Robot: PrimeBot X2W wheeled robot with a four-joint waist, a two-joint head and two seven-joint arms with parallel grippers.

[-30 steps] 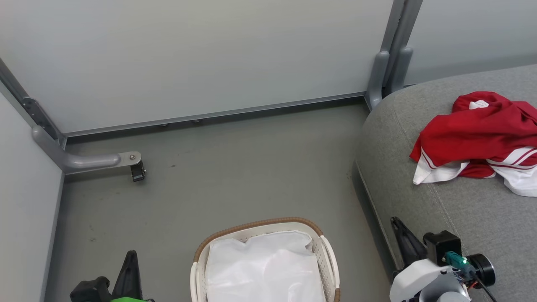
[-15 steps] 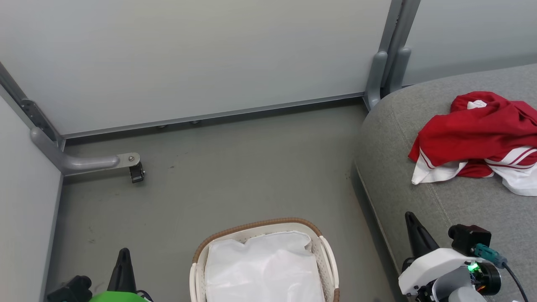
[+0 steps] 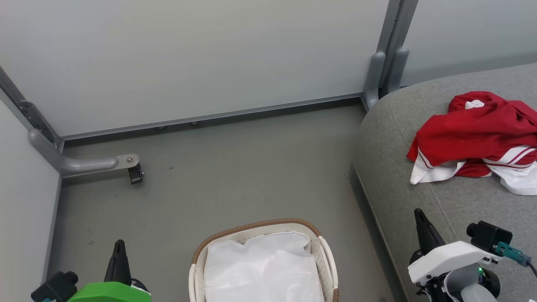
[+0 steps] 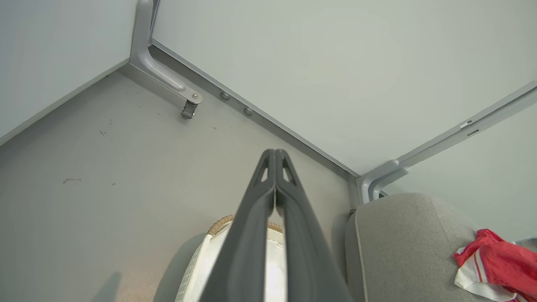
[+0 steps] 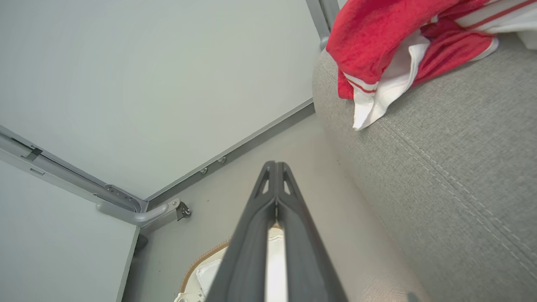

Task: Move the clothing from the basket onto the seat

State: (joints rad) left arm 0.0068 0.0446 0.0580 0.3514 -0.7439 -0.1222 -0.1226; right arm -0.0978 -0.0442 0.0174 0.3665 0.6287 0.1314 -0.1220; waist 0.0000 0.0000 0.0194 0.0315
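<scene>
The red and white clothing [image 3: 478, 138] lies in a crumpled heap on the grey seat [image 3: 419, 201] at the right, as also the left wrist view [image 4: 495, 264] and right wrist view [image 5: 390, 46] show. The cream basket [image 3: 325, 256] with a brown rim stands on the floor at bottom centre, and its white liner [image 3: 264, 268] is all that lies inside. My left gripper [image 3: 118, 247] is shut at the lower left, left of the basket. My right gripper [image 3: 419, 216] is shut at the lower right, over the seat's front edge. Both hold nothing.
Pale partition walls close off the back and left. A grey metal bracket foot [image 3: 128, 161] juts onto the floor at the left, and a grey post [image 3: 384, 71] stands by the seat's far corner. Bare grey floor [image 3: 235, 167] lies beyond the basket.
My right gripper has drawn right and turned more upright. My left gripper has shifted a little left and up. The picture has drifted slightly; clothing, basket and seat lie as before.
</scene>
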